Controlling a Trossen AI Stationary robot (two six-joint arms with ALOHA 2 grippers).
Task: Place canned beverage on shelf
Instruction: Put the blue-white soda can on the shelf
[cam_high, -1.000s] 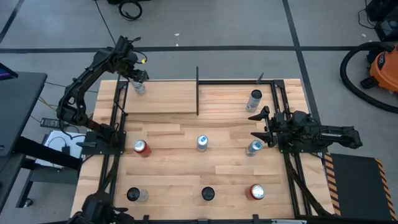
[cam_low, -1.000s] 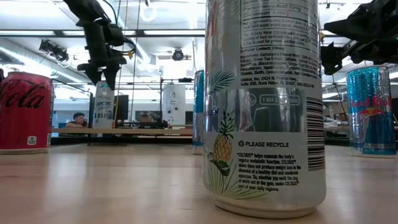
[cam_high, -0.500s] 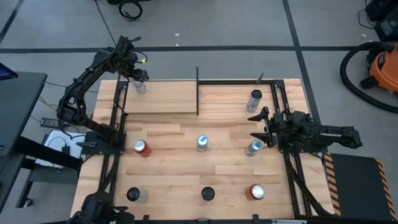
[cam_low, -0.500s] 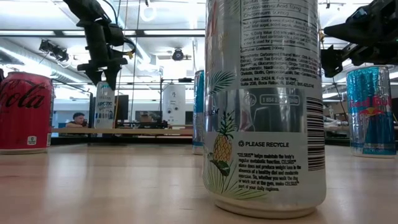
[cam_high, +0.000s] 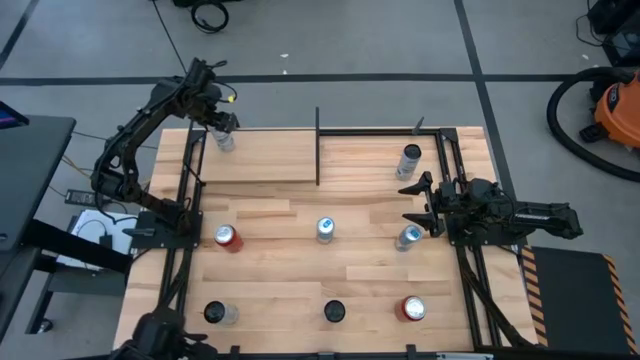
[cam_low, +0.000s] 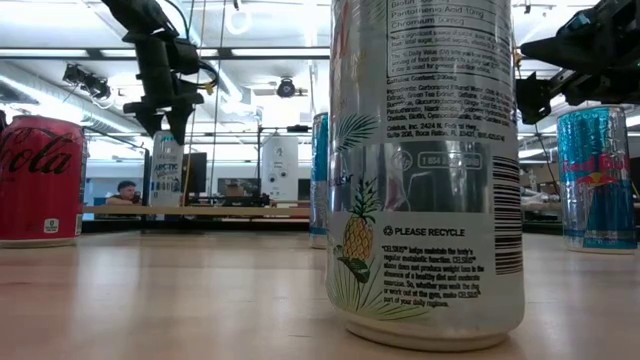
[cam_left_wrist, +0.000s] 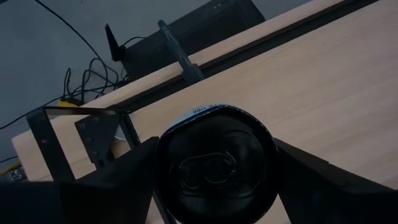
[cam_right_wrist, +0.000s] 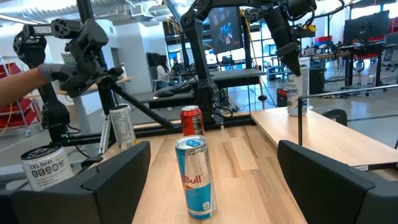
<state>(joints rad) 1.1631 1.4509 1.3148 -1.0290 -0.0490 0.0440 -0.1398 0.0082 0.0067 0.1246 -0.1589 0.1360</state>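
We judge the release step is in hand: our left pincer straddles the can standing on the shelf, grip or release unclear. Next we lift clear. Right pincer waits open over the worktop.

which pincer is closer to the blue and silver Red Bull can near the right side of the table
Right. The right pincer sits just beside the blue and silver Red Bull can, open toward it. The left pincer is far across, over the pale can on the pale wood shelf.

Orange shop vacuum on floor at 2 o'clock; black monitor corner at 9; cable coil at 12.
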